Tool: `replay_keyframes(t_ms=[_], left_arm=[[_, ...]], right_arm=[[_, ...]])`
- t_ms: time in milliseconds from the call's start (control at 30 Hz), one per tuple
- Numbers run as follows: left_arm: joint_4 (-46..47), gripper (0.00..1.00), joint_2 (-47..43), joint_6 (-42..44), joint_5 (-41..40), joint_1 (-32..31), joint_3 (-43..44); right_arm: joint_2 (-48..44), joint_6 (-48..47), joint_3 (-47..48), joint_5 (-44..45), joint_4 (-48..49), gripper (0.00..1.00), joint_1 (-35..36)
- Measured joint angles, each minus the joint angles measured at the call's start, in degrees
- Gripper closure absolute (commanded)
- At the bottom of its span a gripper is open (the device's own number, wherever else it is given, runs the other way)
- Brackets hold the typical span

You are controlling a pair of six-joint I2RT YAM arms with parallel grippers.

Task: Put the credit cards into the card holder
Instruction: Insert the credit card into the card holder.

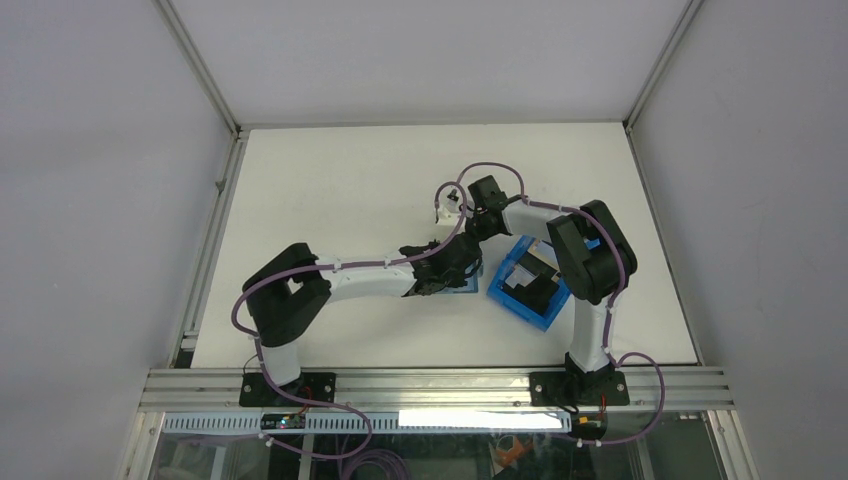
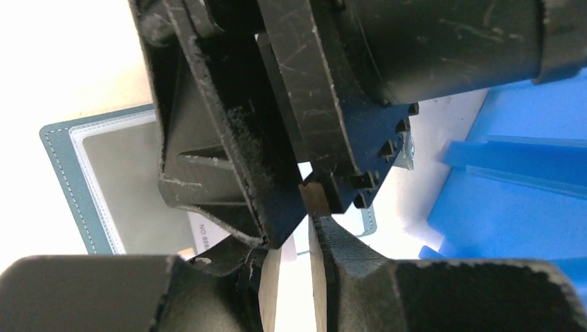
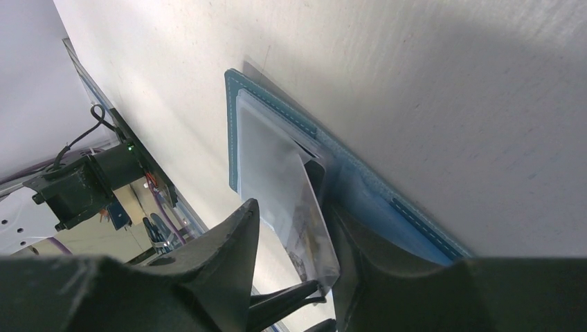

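Teal card holder [image 3: 367, 181] lies open on the white table [image 1: 330, 180], just left of the blue bin [image 1: 520, 300], with both arms bent in over it. The right gripper [image 3: 292, 207] clamps a pale card [image 3: 311, 235] by its edges, the far end tucked at a clear pocket of the holder. The left gripper [image 2: 296, 249] hangs close beside it, fingers a narrow slit apart; I cannot tell whether anything is pinched there. A dark card [image 1: 540, 285] sits in the bin.

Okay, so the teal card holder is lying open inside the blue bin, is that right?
Not quite. The card holder is lying open on the table, beside the blue bin, not inside it. The left wrist view shows this.
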Motion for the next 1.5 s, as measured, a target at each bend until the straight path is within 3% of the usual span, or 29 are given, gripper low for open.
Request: replay_keyframes(t_ms=[467, 1000, 1500], left_arm=[[-2.69, 0.75, 1.31, -1.44, -0.68, 0.09, 1.73], [1.73, 0.71, 1.31, 2.51, 9.31, 0.11, 1.70], [-0.90, 0.73, 2.86, -1.64, 7.76, 0.46, 4.33]], right_arm=[[0.00, -0.11, 0.55, -0.09, -0.81, 0.50, 0.13], [0.00, -0.17, 0.81, -0.02, -1.27, 0.48, 0.11], [0.00, -0.02, 1.60, 1.16, -2.36, 0.45, 0.46]])
